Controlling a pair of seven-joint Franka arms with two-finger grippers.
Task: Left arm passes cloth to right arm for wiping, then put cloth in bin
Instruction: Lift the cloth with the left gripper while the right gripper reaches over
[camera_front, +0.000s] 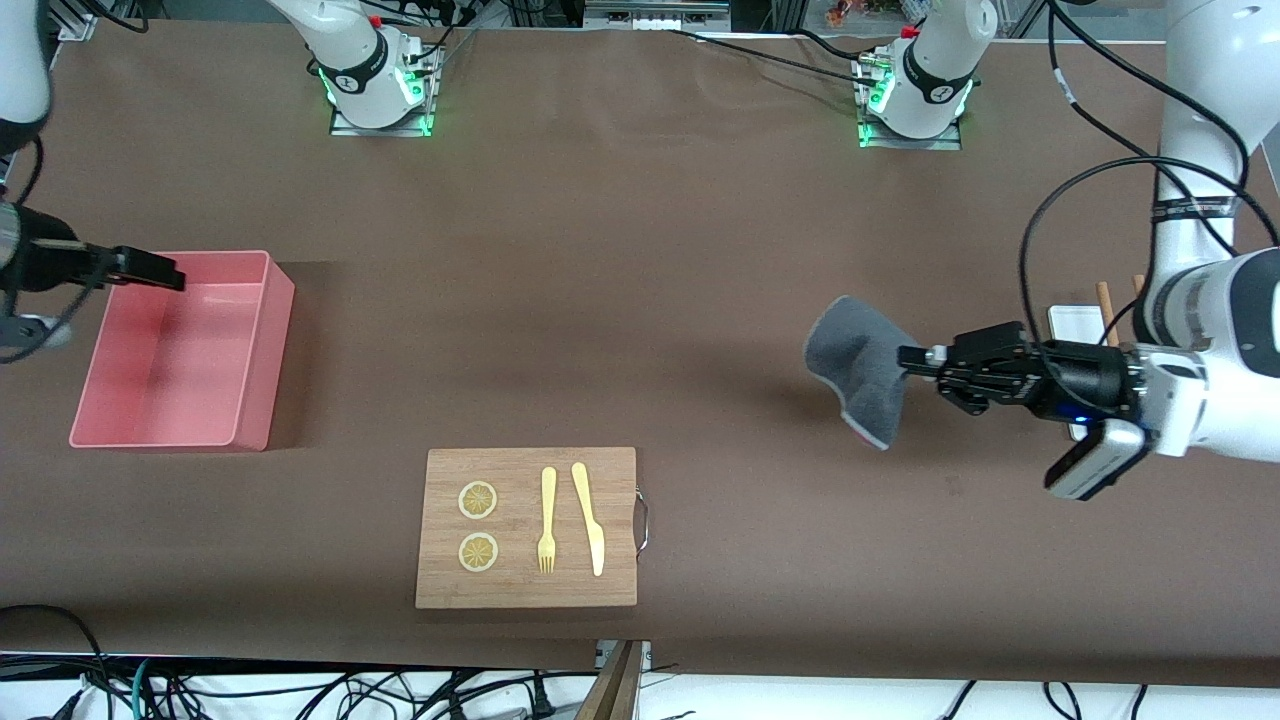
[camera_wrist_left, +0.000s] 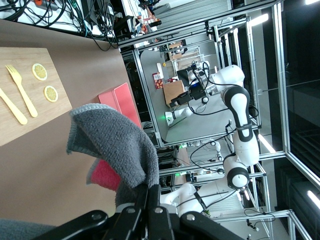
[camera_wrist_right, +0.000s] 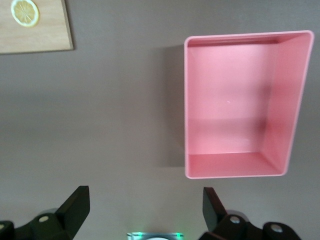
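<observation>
One cloth (camera_front: 860, 365) (grey) in left hand (camera_front: 912, 357)

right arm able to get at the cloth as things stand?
Probably not yet. The cloth hangs from the shut left gripper above bare table, while the open right gripper is over the pink bin; nothing stands between them.

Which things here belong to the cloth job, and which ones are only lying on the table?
Belong to the job:
- cloth, held up by the left claw
- right claw, open over the bin's edge
- bin

Only lying about:
- wooden board with fork, knife, lemon slices
- white tray
</observation>
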